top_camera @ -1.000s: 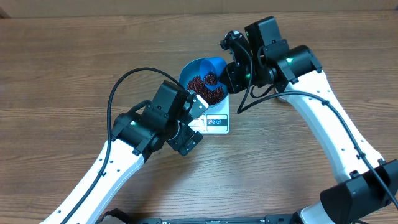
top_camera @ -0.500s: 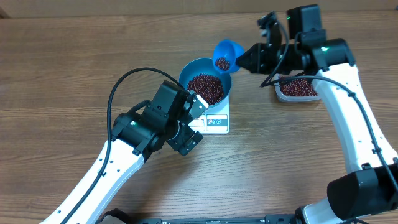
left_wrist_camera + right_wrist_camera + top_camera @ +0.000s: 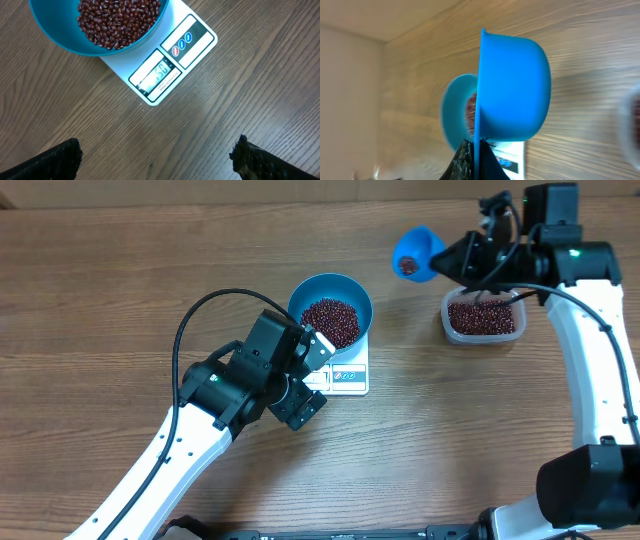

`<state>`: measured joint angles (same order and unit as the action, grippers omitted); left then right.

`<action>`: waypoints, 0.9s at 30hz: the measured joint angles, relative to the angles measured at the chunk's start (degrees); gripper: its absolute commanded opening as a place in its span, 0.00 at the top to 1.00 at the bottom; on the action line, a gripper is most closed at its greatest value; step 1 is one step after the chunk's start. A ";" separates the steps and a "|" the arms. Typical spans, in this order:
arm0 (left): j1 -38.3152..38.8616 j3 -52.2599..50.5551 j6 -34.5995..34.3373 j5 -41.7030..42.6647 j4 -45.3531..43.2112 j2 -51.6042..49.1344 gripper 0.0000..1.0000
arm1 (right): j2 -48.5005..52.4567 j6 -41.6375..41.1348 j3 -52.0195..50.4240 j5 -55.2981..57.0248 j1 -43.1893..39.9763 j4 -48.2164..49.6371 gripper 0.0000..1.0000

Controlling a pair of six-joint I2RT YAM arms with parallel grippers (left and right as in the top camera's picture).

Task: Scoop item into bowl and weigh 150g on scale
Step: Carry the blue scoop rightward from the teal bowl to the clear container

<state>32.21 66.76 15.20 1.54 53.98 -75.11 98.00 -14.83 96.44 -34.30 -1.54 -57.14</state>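
Teal-blue bowl (image 3: 330, 308) of dark red-brown beans (image 3: 330, 323) sits on the white scale (image 3: 349, 378) at the centre of the overhead view, while far right the right gripper (image 3: 456, 258), clenched on a small blue scoop (image 3: 414, 252) by its handle, holds it tilted beside a clear tub (image 3: 483, 318) of more beans. Only the left wrist view shows the scale's display (image 3: 156, 75), seemingly reading 150, with the left gripper (image 3: 155, 162) released, fingers wide apart, on its near side. Only the right wrist view shows the scoop's smooth outer side, the bowl blurred behind.

Matt wood-grain table (image 3: 100, 260), smooth bowl (image 3: 330, 282), probably plastic scoop (image 3: 412, 248).
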 measured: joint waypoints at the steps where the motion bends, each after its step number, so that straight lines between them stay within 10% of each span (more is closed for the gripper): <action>1: 0.00 0.00 0.00 0.00 -0.02 0.00 0.00 | 0.00 -0.07 0.00 0.96 -0.83 -0.50 0.96; 27: 0.00 0.00 0.00 0.00 -0.02 0.00 0.00 | 0.00 15.17 0.00 21.73 -11.04 -15.10 0.96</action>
<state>32.21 66.76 15.20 1.54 53.95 -75.11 98.00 0.34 96.44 -12.58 -12.58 -72.25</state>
